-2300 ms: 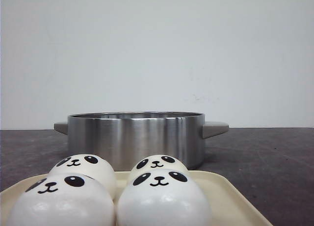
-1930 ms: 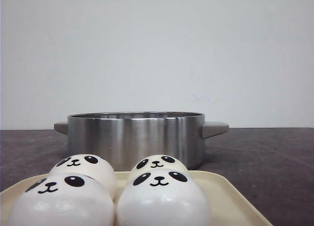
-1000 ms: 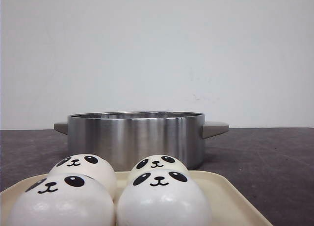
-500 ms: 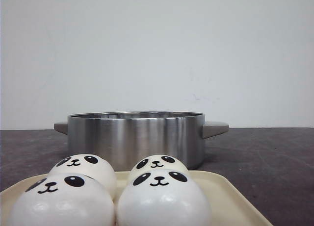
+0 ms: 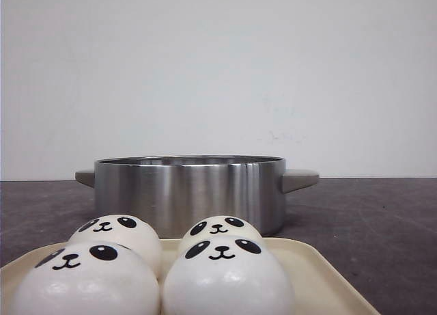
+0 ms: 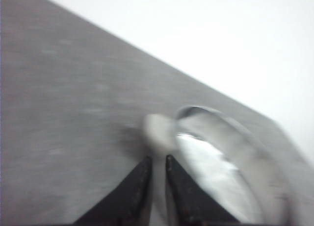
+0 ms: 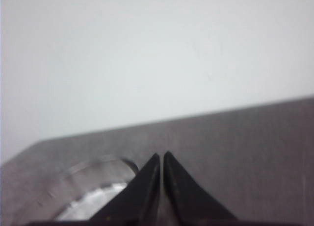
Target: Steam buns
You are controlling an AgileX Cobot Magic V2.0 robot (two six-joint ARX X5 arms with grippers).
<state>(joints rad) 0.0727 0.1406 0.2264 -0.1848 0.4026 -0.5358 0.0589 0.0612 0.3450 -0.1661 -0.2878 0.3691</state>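
Several white panda-faced buns sit on a cream tray at the near edge of the front view; the front pair are the left bun and the right bun. Behind them stands a steel pot. Neither gripper shows in the front view. In the blurred left wrist view, my left gripper is shut with nothing in it, just short of the pot's handle. My right gripper is shut and holds nothing, beside the pot's rim. No bun appears in either wrist view.
The pot's two side handles stick out, the right one toward the dark tabletop. A plain white wall rises behind the table.
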